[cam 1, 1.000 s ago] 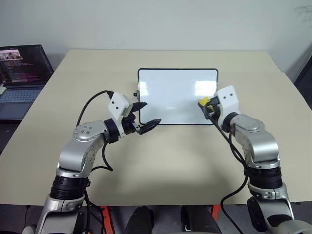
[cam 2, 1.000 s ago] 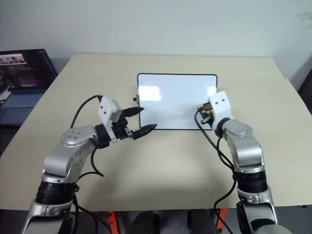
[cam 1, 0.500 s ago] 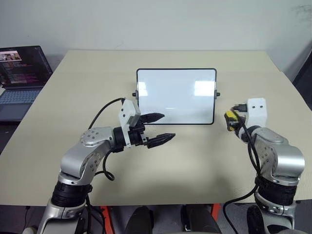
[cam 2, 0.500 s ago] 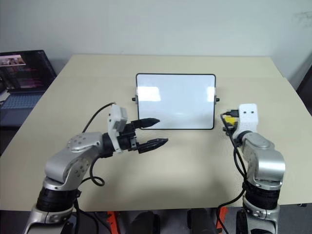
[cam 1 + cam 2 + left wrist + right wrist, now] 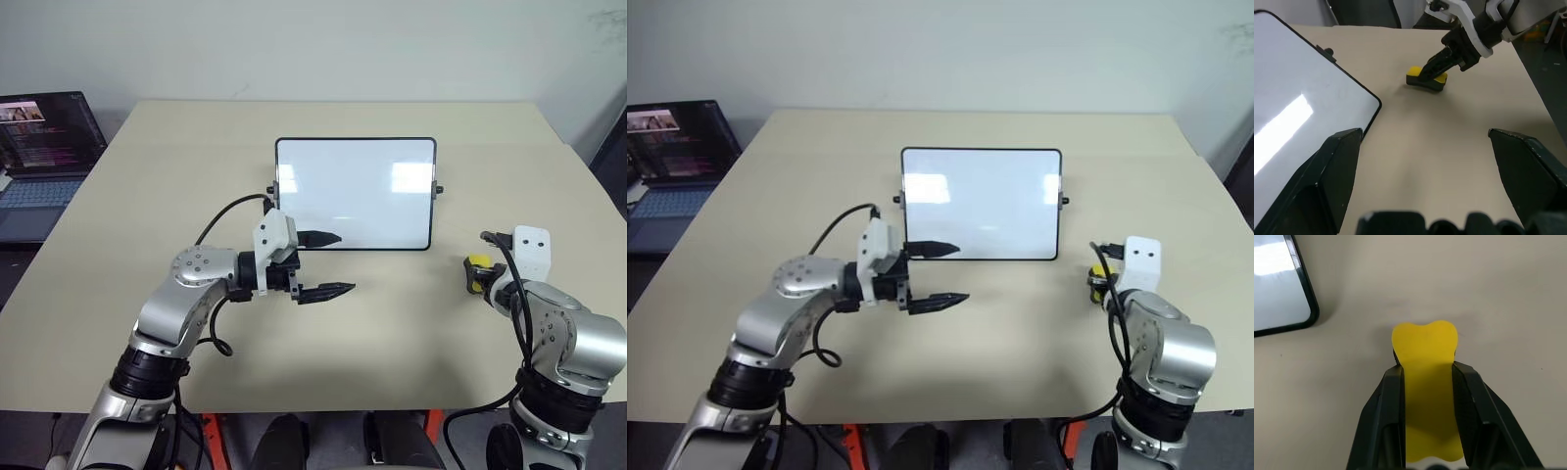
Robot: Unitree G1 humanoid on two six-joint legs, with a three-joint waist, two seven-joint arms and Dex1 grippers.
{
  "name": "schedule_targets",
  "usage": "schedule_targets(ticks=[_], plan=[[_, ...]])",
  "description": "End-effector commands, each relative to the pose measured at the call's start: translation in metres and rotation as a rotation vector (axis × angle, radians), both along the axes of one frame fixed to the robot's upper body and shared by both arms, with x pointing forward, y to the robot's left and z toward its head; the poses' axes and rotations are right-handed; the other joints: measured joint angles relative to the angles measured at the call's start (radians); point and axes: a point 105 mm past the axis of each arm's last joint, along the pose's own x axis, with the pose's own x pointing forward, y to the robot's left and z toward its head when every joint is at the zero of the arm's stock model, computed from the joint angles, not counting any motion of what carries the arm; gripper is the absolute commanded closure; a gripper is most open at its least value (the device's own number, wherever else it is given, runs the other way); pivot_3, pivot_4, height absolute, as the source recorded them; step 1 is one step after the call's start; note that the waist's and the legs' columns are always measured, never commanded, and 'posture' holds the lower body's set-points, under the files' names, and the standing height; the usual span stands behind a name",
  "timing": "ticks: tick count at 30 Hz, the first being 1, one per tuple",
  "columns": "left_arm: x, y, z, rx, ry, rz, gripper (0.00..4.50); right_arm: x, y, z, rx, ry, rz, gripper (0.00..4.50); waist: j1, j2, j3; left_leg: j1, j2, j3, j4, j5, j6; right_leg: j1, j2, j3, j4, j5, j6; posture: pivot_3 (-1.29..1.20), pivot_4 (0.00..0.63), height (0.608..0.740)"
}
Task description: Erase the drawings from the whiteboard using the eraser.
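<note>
Right gripper (image 5: 1427, 382) at 4 o'clock is clamping the yellow eraser (image 5: 1426, 357), resting it on the table (image 5: 392, 323) beside the board's near right corner. Left gripper (image 5: 328, 264) is hanging spread wide, empty, at 8 o'clock. Whiteboard (image 5: 355, 191) at 12 o'clock is showing blank; drawings appear wiped off. Likely remaining: releasing the eraser.

Laptop (image 5: 44, 157) at nine o'clock, cut by the picture edge; screen text illegible. Eraser (image 5: 478, 264) partly hidden behind right gripper (image 5: 1426, 374).
</note>
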Motion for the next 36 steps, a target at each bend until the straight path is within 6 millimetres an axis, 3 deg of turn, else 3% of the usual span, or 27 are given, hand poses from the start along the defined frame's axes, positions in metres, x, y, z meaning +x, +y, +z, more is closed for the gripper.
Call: schedule_targets(ticks=[1,36], plan=[[-0.001,-0.002,0.01,-0.01,-0.061,-0.013,0.0,0.003,-0.001,0.012,-0.017,-0.053,0.011,3.44,-0.001,0.0,0.0,0.0,0.0,0.0,0.0,0.0,0.0,0.0,0.0,0.0,0.0,0.0,0.0,0.0,0.15,0.74],[0.001,0.009,0.011,-0.004,-0.072,0.033,0.0,0.016,-0.009,-0.001,-0.087,-0.001,0.157,3.44,0.0,0.0,0.0,0.0,0.001,0.0,0.0,0.0,0.0,0.0,0.001,0.0,0.0,0.0,0.0,0.0,0.15,0.74]])
